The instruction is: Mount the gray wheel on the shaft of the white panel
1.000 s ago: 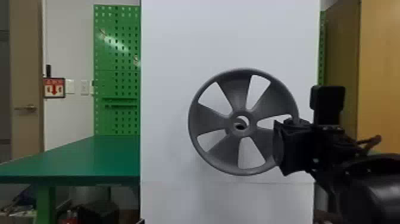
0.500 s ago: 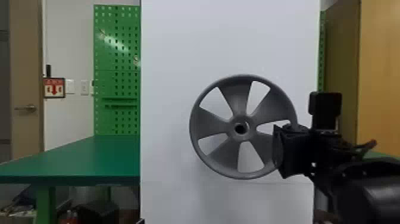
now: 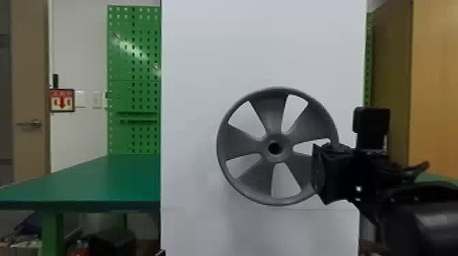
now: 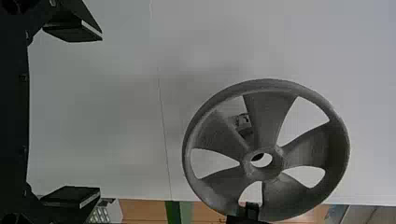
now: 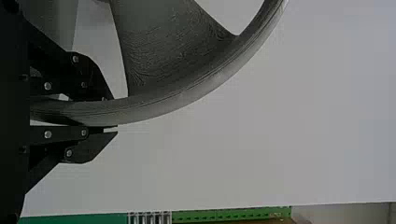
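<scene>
In the head view my right gripper (image 3: 320, 173) holds the gray wheel (image 3: 250, 178) by its right rim, the wheel facing me in front of the white panel (image 3: 211, 44). The right wrist view has the right gripper (image 5: 112, 113) shut on the rim of the wheel (image 5: 187, 100), one finger on each side. Farther off in the left wrist view is the wheel (image 4: 268, 112), before the panel (image 4: 116, 116); my left gripper (image 4: 100, 115) stands open with nothing between its fingers. The shaft is hidden; the wheel's hub hole looks dark in the head view.
A green table (image 3: 102, 184) stands left of the panel, with a green pegboard (image 3: 133, 68) behind it. Brown cabinet panels (image 3: 436, 85) rise at the right. The right arm (image 3: 426, 218) comes in from the right edge.
Over the last second the wheel and right gripper first shifted down slightly, and the wheel's tilt changed. In the head view the light opening in the hub has turned dark.
</scene>
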